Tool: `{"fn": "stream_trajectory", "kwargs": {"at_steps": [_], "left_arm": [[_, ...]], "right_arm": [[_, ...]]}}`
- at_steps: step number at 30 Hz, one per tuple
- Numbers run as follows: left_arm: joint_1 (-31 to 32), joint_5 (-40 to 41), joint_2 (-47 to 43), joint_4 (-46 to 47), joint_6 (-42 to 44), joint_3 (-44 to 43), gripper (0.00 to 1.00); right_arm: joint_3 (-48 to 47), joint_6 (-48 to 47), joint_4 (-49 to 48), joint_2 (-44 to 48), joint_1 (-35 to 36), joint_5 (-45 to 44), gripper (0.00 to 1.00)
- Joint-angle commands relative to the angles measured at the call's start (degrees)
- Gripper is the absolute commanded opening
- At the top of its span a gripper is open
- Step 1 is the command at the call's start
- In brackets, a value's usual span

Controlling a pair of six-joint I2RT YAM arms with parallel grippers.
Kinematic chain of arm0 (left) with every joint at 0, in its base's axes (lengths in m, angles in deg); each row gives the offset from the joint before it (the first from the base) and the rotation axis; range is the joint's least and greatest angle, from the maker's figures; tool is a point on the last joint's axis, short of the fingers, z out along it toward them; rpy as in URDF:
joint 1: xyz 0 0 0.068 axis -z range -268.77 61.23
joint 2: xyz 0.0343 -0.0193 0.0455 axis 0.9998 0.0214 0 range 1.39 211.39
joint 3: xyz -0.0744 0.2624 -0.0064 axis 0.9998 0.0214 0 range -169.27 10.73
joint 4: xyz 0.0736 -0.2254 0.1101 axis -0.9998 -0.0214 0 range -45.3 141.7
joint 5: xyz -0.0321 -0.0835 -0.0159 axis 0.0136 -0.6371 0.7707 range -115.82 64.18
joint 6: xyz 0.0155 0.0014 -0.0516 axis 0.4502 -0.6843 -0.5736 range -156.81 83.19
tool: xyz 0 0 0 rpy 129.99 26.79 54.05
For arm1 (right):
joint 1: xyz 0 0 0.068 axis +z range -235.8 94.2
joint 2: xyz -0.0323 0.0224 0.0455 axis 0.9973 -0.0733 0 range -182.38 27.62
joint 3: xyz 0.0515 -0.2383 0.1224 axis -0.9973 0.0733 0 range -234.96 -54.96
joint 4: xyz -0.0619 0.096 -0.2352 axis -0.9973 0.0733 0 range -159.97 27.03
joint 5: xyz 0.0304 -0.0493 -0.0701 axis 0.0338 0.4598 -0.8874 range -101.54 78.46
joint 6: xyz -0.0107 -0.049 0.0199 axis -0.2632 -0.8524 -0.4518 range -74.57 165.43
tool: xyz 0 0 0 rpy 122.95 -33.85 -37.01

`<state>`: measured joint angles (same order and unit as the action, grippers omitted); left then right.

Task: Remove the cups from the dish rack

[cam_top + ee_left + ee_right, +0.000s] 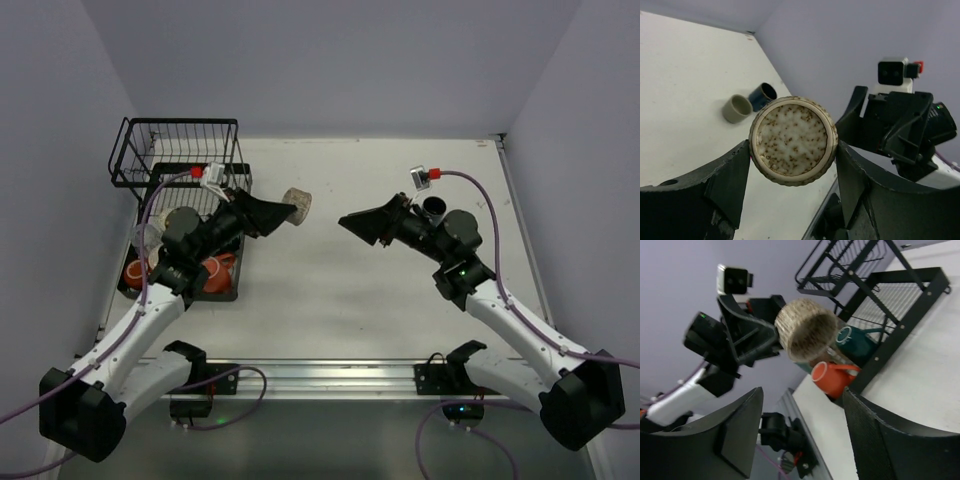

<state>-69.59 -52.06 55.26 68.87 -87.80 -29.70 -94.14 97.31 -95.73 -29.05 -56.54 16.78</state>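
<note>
My left gripper (283, 211) is shut on a cream speckled cup (298, 205) and holds it sideways above the table, right of the black wire dish rack (150, 150). In the left wrist view the cup's base (793, 141) sits clamped between both fingers (730, 175). My right gripper (347, 222) is open and empty, pointing at the cup from a short gap; its view shows the cup's mouth (802, 330). In the rack's lower tray lie an orange-red mug (215, 272), (832, 377), a dark teal mug (855, 340) and a clear glass (148, 238).
A dark blue cup (763, 95) and a grey-olive cup (737, 108) lie on the table at the far right, by the right arm (450, 240). Another orange cup (135, 272) sits at the rack's near left corner. Walls close in at left, back and right.
</note>
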Motion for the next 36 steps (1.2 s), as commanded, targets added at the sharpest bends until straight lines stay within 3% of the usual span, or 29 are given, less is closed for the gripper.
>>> {"fn": "stream_trajectory", "kwargs": {"at_steps": [1, 5, 11, 18, 23, 24, 26, 29, 31, 34, 36], "left_arm": [[4.2, -3.6, -1.7, 17.2, -4.5, 3.2, 0.22], [7.4, -2.3, -1.5, 22.7, -2.5, 6.4, 0.22], [11.0, -1.4, 0.4, 28.1, -1.3, 9.0, 0.22], [15.6, -0.9, 3.0, 29.3, 1.1, 9.0, 0.21], [16.3, -0.3, 3.0, 28.7, 2.6, 9.8, 0.22], [16.4, -0.2, 2.9, 28.4, 2.7, 9.8, 0.25], [16.3, 0.8, 1.7, 25.6, 4.1, 9.8, 0.41], [16.3, 3.2, -1.2, 18.9, 7.4, 9.3, 0.68], [16.4, 6.5, -4.3, 12.4, 10.4, 9.0, 0.87], [16.3, 11.9, -9.5, 2.1, 14.6, 7.6, 1.0], [16.4, 15.7, -12.1, -3.2, 16.4, 5.3, 1.0]], "right_arm": [[0.5, 8.9, -10.8, -1.3, 0.4, 4.2, 0.7], [0.9, 13.4, -14.4, -3.0, 2.2, 4.6, 0.78], [1.1, 16.6, -16.9, -4.5, 4.8, 4.3, 0.76], [0.9, 20.4, -22.0, -7.8, 5.5, 5.2, 0.58], [1.9, 22.3, -26.9, -9.3, 5.7, 4.2, 0.31], [2.4, 22.5, -27.3, -9.4, 5.8, 3.9, 0.25], [3.3, 22.7, -28.3, -9.7, 5.7, 2.5, 0.11], [3.8, 22.3, -28.2, -9.8, 5.8, 1.1, 0.0], [3.1, 20.1, -24.9, -9.9, 5.7, 1.1, 0.0], [0.8, 14.8, -17.1, -9.5, 5.8, 0.3, 0.0], [-1.1, 12.1, -13.5, -9.6, 5.8, -0.8, 0.0]]}}
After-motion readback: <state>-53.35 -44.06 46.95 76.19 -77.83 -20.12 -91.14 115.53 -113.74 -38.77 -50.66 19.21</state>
